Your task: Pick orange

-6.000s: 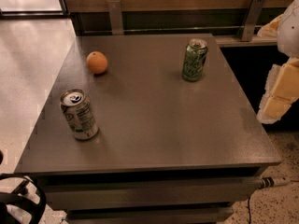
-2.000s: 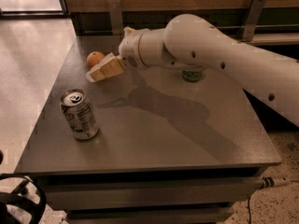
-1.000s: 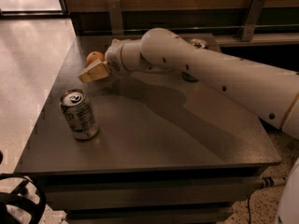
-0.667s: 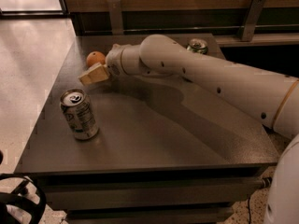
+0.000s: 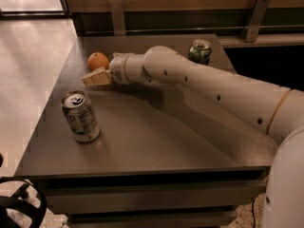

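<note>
The orange rests on the desk near its far left corner. The tool hangs low just in front of it; it is mostly open and closing. A white can stands nearer, and a green can stands at the far right.

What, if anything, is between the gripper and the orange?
Nothing visible does. The gripper is right beside the orange, on its near side; the white can stands closer to the front edge, off that line.
</note>
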`<state>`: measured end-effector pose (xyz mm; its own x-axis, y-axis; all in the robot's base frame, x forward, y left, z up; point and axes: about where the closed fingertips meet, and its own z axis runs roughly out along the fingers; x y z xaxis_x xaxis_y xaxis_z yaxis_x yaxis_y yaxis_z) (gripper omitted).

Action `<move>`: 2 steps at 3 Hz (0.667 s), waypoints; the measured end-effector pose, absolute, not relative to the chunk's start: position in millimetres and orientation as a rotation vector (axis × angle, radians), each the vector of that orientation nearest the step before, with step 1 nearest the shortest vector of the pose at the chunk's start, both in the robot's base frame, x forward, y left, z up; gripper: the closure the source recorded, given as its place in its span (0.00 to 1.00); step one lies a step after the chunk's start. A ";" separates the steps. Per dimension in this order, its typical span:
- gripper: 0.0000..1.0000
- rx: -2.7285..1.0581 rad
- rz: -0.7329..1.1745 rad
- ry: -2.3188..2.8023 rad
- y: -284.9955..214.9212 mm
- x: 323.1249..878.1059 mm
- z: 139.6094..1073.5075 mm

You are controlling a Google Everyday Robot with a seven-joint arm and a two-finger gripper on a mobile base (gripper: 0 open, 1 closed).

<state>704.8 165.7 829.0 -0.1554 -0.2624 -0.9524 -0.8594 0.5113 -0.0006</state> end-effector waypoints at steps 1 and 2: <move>0.39 -0.967 0.704 1.688 169.1 703.1 828.9; 0.62 -0.970 0.708 1.687 171.4 702.3 828.5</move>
<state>702.3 171.4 828.5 -0.1546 -0.2643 -0.9520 -0.8644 0.5029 0.0008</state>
